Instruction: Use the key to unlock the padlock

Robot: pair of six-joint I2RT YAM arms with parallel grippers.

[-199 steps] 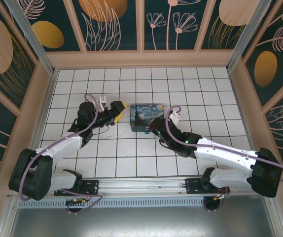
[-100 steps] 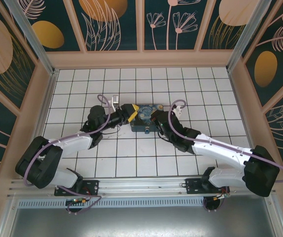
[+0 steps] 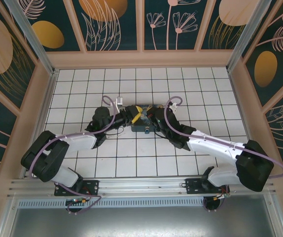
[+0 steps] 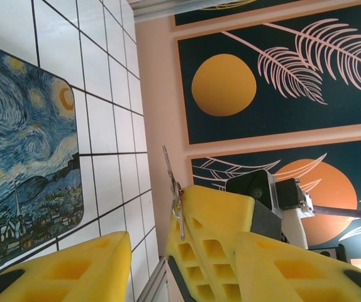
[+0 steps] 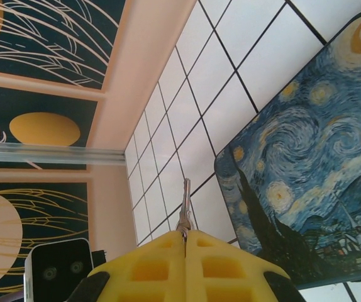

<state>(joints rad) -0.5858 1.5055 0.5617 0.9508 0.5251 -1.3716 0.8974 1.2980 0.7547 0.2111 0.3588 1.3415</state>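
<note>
A white-tiled table (image 3: 200,89) crossed by dark grout lines lies inside a booth whose walls (image 3: 112,24) carry dark teal panels printed with gold discs and pale leaves, framed in peach-coloured wood. A metal rail (image 3: 141,185) runs along the near edge, where both arms are bolted. At the centre of the table sits a tin box (image 4: 23,157), its top painted with a swirling blue-and-yellow night sky and facing up; what it holds cannot be seen. Both arms reach in from the near corners and meet above it. The right gripper (image 5: 185,236) has its yellow fingers pressed together on the key (image 5: 184,204), a thin metal sliver that juts from between the tips, seen against the tiles beside the tin. The left gripper (image 3: 136,114) faces it from the other side with its yellow fingers (image 4: 73,267) apart and nothing clamped. In the left wrist view the right gripper's tips, the key at their edge, stand in that gap, close to one finger. The padlock (image 3: 145,131) shows from above as a small dark speck at the tin's near edge, too small to tell whether it is fastened.
</note>
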